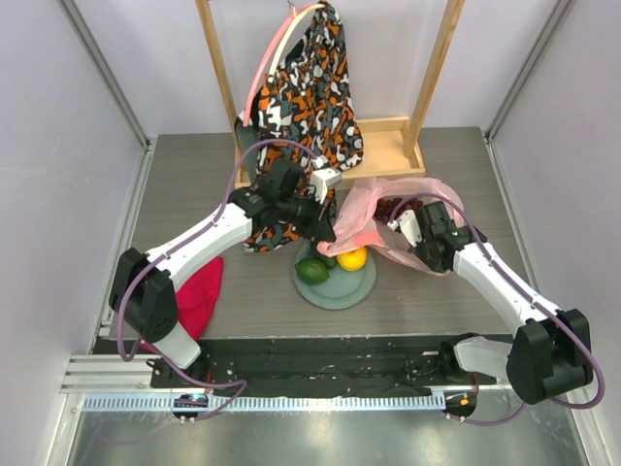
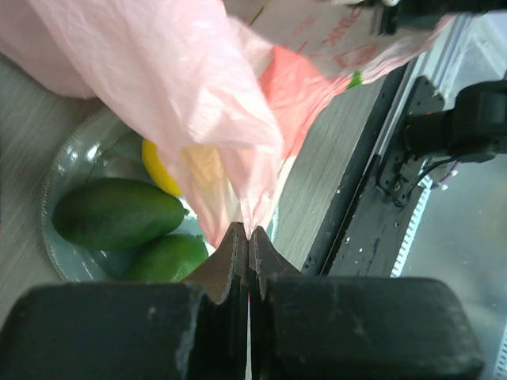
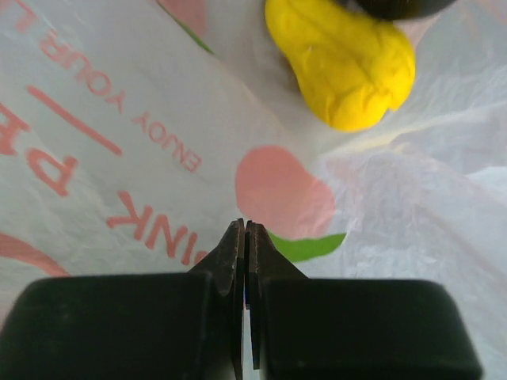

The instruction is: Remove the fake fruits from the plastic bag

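The pink plastic bag (image 1: 374, 216) rests on the table right of the grey-green plate (image 1: 361, 289), its left edge lifted over the plate. My left gripper (image 1: 326, 229) is shut on a pinched fold of the bag (image 2: 198, 103), above the plate (image 2: 57, 178). Two green oval fruits (image 2: 119, 212) (image 2: 162, 255) and a yellow-orange one (image 2: 161, 170) lie on the plate; the bag partly covers the yellow one. My right gripper (image 1: 403, 226) is shut against the printed bag (image 3: 119, 142). A yellow fruit (image 3: 344, 67) and a dark shape (image 3: 396, 6) sit among the bag's folds.
An orange-black-white garment (image 1: 310, 87) hangs from a wooden rack (image 1: 388, 146) at the back. A red cloth (image 1: 199, 296) lies at the left by the left arm. The table's black front rail (image 2: 372, 198) runs close to the plate.
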Tool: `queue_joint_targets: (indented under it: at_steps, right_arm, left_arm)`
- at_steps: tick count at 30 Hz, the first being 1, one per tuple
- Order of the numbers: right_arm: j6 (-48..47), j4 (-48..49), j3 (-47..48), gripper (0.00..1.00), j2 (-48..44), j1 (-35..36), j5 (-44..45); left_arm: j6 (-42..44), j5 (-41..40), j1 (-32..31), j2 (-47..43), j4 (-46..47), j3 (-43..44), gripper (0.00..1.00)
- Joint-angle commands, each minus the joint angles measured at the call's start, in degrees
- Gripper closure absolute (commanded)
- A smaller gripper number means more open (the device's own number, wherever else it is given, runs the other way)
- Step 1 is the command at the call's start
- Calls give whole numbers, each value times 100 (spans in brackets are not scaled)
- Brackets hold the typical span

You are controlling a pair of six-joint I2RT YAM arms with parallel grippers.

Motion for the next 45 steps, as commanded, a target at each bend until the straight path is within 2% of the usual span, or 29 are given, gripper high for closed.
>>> queue_joint_targets:
  at_steps: [1, 3, 6, 8, 10, 13, 14, 17, 18, 21, 24, 28, 35, 40, 45]
  right_arm:
    - [-292, -603, 138, 99, -176, -118, 422]
    - [-301, -735, 199, 99, -158, -135, 483]
    - [-371, -657, 279, 99, -106, -214, 641]
    - [-521, -456, 130, 99, 26, -337, 1105]
    - [-591, -104, 85, 99, 315, -861, 1361]
    - [-364, 3, 513, 99, 710, -1469, 1012]
    - [-328, -145, 673, 96, 790, -1497, 541]
    - [22, -234, 1262, 75, 966, -1506, -103]
    - [154, -252, 1402, 71, 1010, -1506, -471]
    - [612, -279, 1877, 68, 1177, -1506, -842]
    - [788, -156, 1905, 64, 1397, -1506, -931]
    - [745, -6, 1843, 52, 1713, -1506, -1071]
    - [-10, 380, 1703, 32, 2232, -1506, -888]
    - [-582, 749, 1404, 27, 2645, -1498, -598]
    - [-995, 1452, 1071, 26, 2576, -1480, -211]
  left_arm:
    - [92, -323, -196, -174, -209, -383, 100]
    - [-32, -367, -232, -270, 9, -576, 100]
    - [291, -954, -565, -367, 12, -700, 100]
    - [459, -1535, -662, -236, -50, -691, 100]
    - [495, -1895, -759, -122, -24, -735, 100]
    - [565, -1932, -856, -121, 73, -709, 100]
    - [600, -1958, -891, -104, 55, -674, 100]
    - [592, -1950, -1023, -7, 11, -525, 100]
    - [574, -1923, -1058, 2, 20, -489, 100]
    - [574, -1844, -1093, 54, -33, -366, 100]
    - [557, -1713, -1093, 90, -85, -278, 100]
    - [521, -1572, -1102, 169, -112, -182, 100]
    - [513, -1475, -1102, 292, -130, -111, 100]
    - [539, -1475, -1102, 344, -208, -32, 100]
    - [609, -1501, -1102, 327, -261, -6, 100]
